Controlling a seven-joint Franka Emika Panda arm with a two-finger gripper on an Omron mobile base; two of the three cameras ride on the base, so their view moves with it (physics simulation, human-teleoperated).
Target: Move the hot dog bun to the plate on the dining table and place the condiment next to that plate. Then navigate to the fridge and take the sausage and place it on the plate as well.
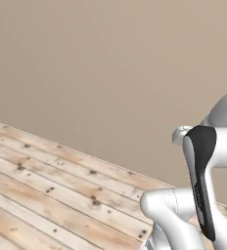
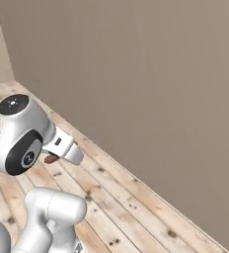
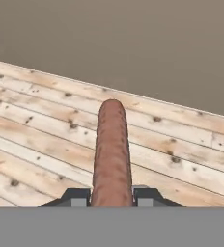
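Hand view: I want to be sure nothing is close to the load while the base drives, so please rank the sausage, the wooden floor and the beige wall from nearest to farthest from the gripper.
1. The sausage, clamped in the gripper, sticking out ahead.
2. The wooden floor, below and ahead of the sausage.
3. The beige wall, beyond the floor's far edge.

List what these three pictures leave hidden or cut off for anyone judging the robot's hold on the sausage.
- Sausage: in the hand view its near end is hidden by the grey gripper body, between the end effector fingertips.
- Right base view: the arm's wrist hides all but a brown tip.
- The wooden floor runs past the picture edges.
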